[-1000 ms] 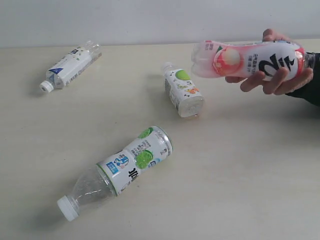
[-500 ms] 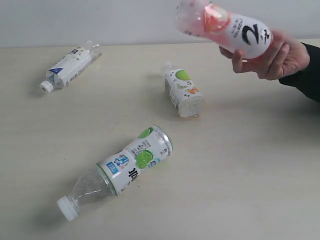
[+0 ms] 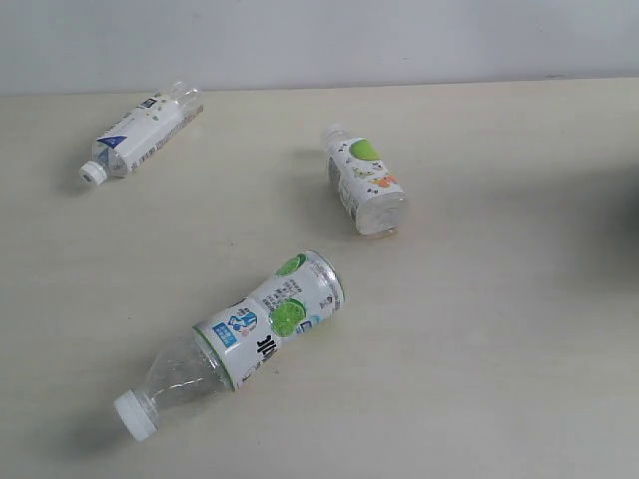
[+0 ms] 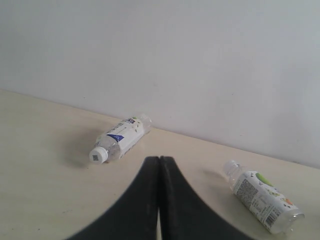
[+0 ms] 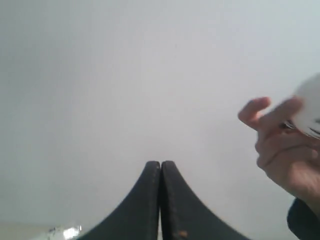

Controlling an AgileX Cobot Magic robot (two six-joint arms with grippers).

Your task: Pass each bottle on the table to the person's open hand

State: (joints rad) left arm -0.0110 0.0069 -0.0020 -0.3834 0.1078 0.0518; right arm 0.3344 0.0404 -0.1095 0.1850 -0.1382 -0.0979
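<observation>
Three bottles lie on their sides on the table (image 3: 499, 349). The white-blue label bottle (image 3: 140, 135) is at the far left, the small white one with green fruit (image 3: 364, 182) in the middle, and the lime-print one with a white cap (image 3: 245, 337) nearest. Neither gripper shows in the exterior view. My left gripper (image 4: 159, 159) is shut and empty, short of the white-blue bottle (image 4: 120, 139) and the small white bottle (image 4: 262, 200). My right gripper (image 5: 160, 164) is shut and empty, held in the air. The person's hand (image 5: 280, 150) curls round a blurred white thing (image 5: 310, 112).
A plain pale wall (image 3: 300, 40) runs behind the table's far edge. A dim shadow lies at the right edge of the table (image 3: 624, 200). Wide bare tabletop lies to the right of the bottles.
The hand holding the pink-white bottle rose and drew off to the right, out of the exterior view. The three bottles on the table have not moved.
</observation>
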